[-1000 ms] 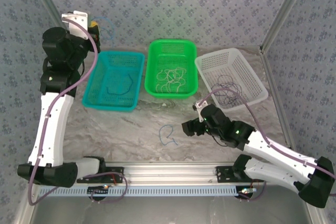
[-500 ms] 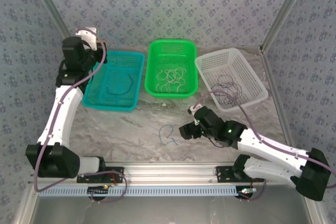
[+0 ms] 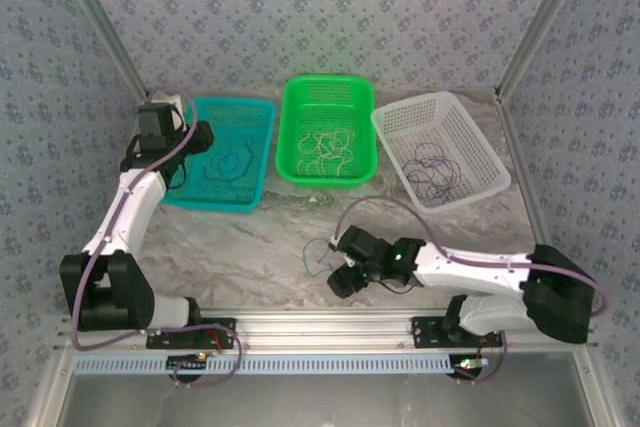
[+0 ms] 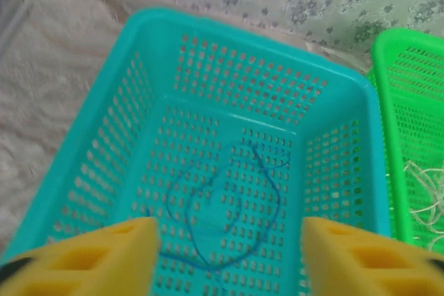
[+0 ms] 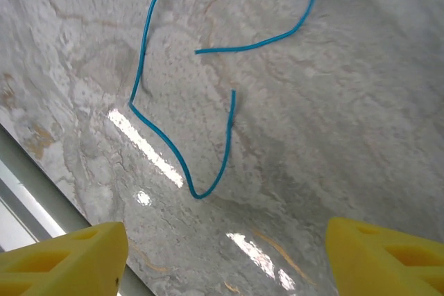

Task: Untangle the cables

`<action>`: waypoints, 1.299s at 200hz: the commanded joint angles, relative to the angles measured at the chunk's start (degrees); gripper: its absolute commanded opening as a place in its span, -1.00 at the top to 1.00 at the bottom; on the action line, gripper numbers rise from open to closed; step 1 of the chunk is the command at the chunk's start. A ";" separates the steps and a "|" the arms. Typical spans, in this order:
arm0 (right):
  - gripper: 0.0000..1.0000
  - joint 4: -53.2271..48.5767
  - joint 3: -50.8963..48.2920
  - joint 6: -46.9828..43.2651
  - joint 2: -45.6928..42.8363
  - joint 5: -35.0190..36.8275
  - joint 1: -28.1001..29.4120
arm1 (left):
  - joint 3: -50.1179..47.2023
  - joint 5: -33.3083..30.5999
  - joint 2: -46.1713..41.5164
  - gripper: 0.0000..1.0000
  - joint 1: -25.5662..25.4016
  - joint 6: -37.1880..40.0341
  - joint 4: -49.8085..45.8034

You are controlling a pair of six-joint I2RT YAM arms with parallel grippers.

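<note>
While three baskets stand in a row along the far side of the marble-patterned desk, both arms reach out from its near edge, each claw spread wide and pinching nothing.

The left claw hangs over the left side of the teal basket, the leftmost of the three. From the left wrist camera, the left claw shows its two yellow fingers standing well apart at the bottom of the picture, with the teal basket open below them. A thin blue cable lies in a loose loop on the basket's perforated floor; from above, the same blue cable curls across the middle of the basket.

The right claw sits low near the middle of the desk, just right of a single loose blue cable. In the right wrist view, the right claw frames that loose blue cable between its yellow fingers — the wire lies flat on the bare desk in open curves, apart from both pads.

The green basket in the centre holds a tangle of pale cream cables, whose edge also shows beside the teal basket in the left wrist view. The white basket on the right — set at an angle — holds dark cables in loose loops.
</note>
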 commanded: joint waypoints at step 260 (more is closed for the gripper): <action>1.00 8.35 10.40 -4.39 -18.27 -2.13 -4.55 | -34.15 10.16 -28.17 -0.99 -31.96 -15.58 26.16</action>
